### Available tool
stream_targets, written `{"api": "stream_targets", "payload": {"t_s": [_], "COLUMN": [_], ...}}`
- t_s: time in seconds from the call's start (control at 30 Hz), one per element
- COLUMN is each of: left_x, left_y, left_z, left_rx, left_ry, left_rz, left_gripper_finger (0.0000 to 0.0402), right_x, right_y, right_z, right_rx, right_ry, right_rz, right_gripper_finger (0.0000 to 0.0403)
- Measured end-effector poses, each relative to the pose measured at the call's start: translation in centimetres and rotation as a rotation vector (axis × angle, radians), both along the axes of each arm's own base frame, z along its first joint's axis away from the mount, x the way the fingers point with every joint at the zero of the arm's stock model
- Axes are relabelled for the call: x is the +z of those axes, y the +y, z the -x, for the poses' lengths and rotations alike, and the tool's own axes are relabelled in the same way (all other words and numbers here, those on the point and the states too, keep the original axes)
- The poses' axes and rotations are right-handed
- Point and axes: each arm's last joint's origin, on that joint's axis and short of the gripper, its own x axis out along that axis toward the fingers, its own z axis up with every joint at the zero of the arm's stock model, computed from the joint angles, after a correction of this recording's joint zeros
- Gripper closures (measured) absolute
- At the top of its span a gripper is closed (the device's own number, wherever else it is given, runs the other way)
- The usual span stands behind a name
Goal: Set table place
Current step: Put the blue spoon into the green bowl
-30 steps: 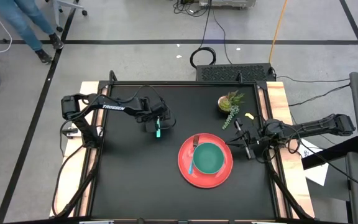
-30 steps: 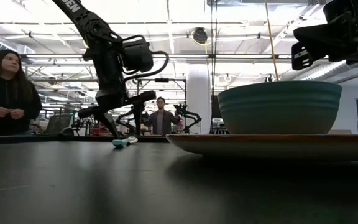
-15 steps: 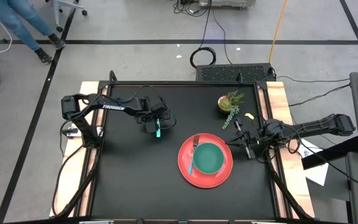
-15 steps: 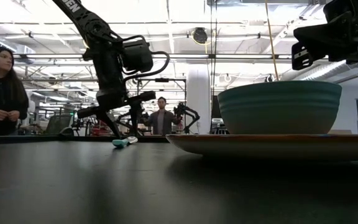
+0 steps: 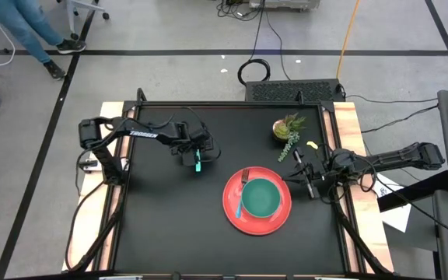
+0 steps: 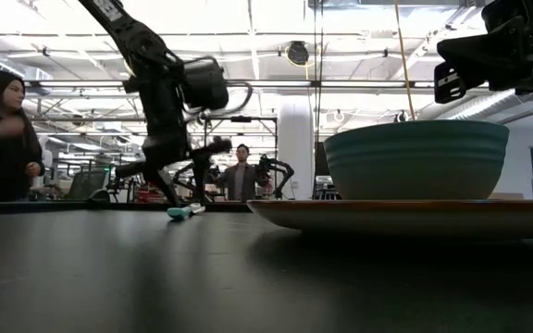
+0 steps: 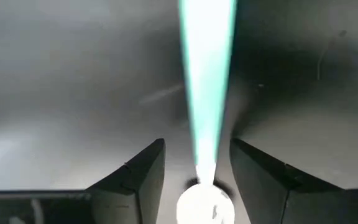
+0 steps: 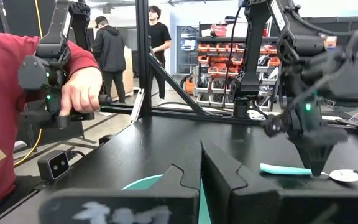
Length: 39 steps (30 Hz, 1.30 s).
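A teal-handled spoon (image 5: 197, 162) lies flat on the black table (image 5: 162, 225), left of centre; it also shows in the left wrist view (image 7: 207, 93) and the right wrist view (image 8: 284, 168). My left gripper (image 5: 197, 155) points down over it, open, with one finger on each side of the handle next to the metal bowl (image 7: 202, 204). The red plate (image 5: 232, 214) holds the teal bowl (image 5: 263, 197), and a teal-handled fork (image 5: 241, 198) lies on the plate's left part. My right gripper (image 5: 306, 175) is shut and empty, raised beside the plate's right rim.
A small potted plant (image 5: 288, 128) stands at the table's far right, with a small yellow thing (image 5: 312, 145) next to it. People stand beyond the table (image 6: 6, 134), and a person's hand holds a device (image 8: 73, 93) at the side. Bare black tabletop lies near and left of the plate.
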Motion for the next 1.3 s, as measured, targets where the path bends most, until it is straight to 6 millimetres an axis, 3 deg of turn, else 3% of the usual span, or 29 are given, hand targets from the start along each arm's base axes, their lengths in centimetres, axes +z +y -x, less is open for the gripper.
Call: {"api": "stream_targets", "payload": {"t_s": [0.2, 0.53, 0.63, 0.87, 1.13, 1.3], "left_x": [-1.7, -1.9, -2.0, -2.0, -1.7, -0.1], "left_y": [0.3, 0.4, 0.3, 0.2, 0.3, 0.3], "left_z": [-0.3, -0.4, -0.3, -0.3, -0.7, -1.5], "left_rx": [-0.025, -0.024, -0.028, 0.015, 0.140, 0.203], "left_ry": [0.077, 0.071, 0.073, 0.070, 0.029, -0.051], "left_rz": [-0.033, -0.035, -0.021, -0.004, 0.034, 0.125], "left_gripper_finger": [0.0218, 0.0222, 0.0253, 0.0376, 0.0365, 0.0374], "right_x": [0.0, 0.0, -0.1, -0.1, -0.1, -0.1], "right_y": [0.0, -0.1, -0.1, -0.1, -0.1, -0.1], "right_z": [0.0, -0.1, -0.1, -0.2, -0.2, -0.1], "right_rx": [-0.001, -0.028, -0.030, -0.030, -0.029, -0.029], "right_ry": [-0.003, 0.002, 0.005, 0.012, 0.007, 0.006], "right_rz": [-0.003, -0.002, 0.000, 0.002, -0.001, -0.009], "right_gripper_finger": [0.0403, 0.0403, 0.0403, 0.0403, 0.0403, 0.0403]}}
